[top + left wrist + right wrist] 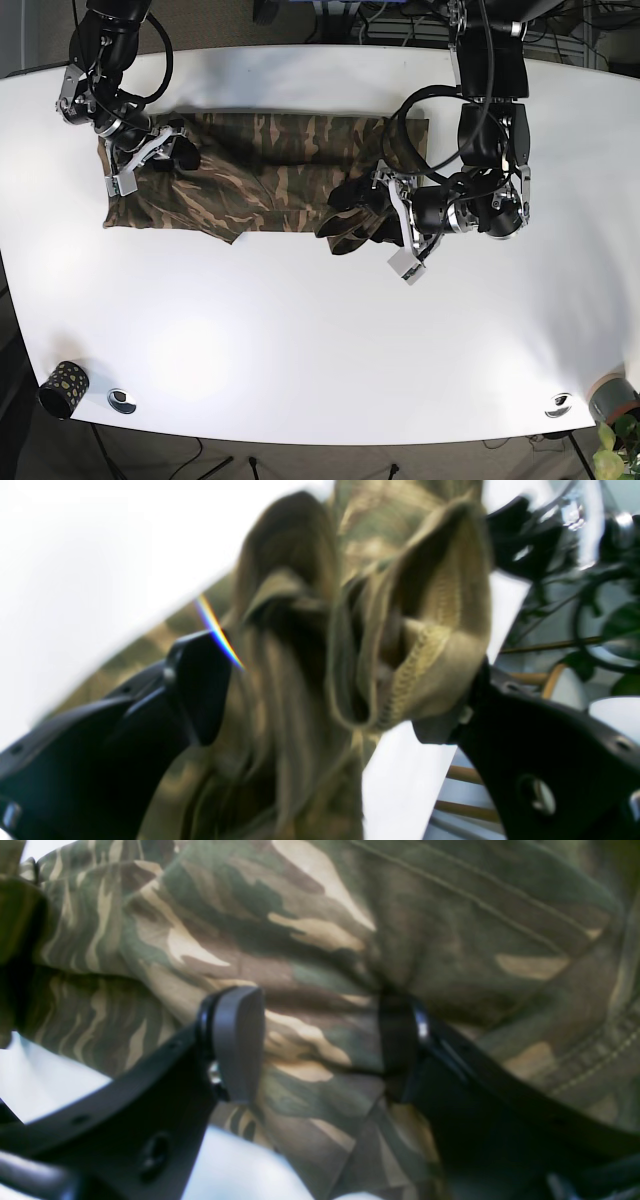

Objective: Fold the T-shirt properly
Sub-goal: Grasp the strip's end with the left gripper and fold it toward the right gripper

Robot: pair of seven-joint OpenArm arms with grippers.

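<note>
— What carries it all?
— A white counter [300,340], wide and rectangular. The camouflage T-shirt [250,180] lies stretched along its far half, nearer the far edge than the near one, running from the left side toward the middle.

— And how does the shirt lie?
— Mostly flat on the left part; at its right end the cloth is bunched and lifted into a crumpled heap.

— The arms?
— The left claw [320,690] is at that bunched right end. In its wrist view the two black fingers [200,690] stand apart with a gathered fold of the shirt hanging between them — whether they press the cloth I cannot tell, the picture is blurred. The right claw [320,1040] sits over the shirt's left end, near the counter's far left corner; its fingers are spread, resting on the fabric with a ridge of cloth between them.

— Anything smaller?
— By the near left corner, a dark dotted cup [62,388] and beside it a small round lid-like object [122,400]. Near the right near corner, another small round piece [558,405].
</note>
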